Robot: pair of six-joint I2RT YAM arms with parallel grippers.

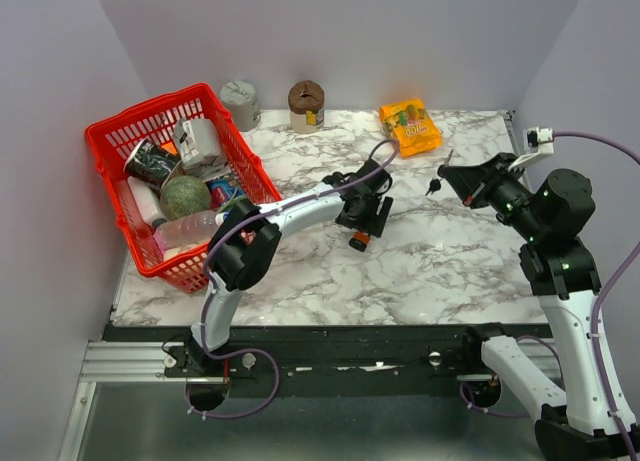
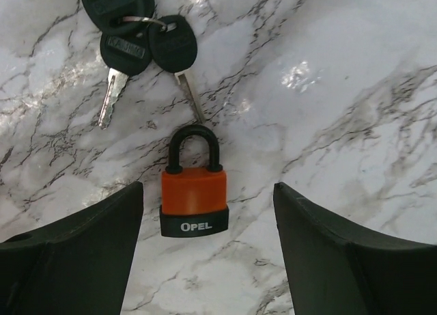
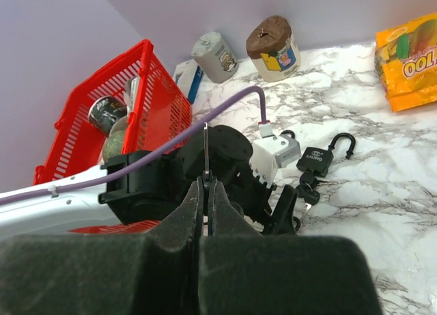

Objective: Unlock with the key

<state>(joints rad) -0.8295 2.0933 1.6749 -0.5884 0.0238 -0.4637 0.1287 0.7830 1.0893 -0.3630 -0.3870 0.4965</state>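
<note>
Orange padlock (image 2: 194,192) lies flat mid-table, its shackle closed and a bunch of spare keys (image 2: 126,48) just beside it. It looks compact, rigid and fairly heavy, and likely to skate on the polished marble table (image 2: 328,124), so the flat body sides suit a grip. The left gripper (image 2: 208,212) is spread, one finger on each side of it. The right gripper (image 3: 206,185), off to the right, pinches a key (image 3: 205,147). A red basket (image 1: 110,141) fills the far left.

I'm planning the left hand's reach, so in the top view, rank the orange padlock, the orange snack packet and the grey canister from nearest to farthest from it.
1. Orange padlock, right by the left hand, on its near side.
2. Orange snack packet, back right.
3. Grey canister, back left.
</note>
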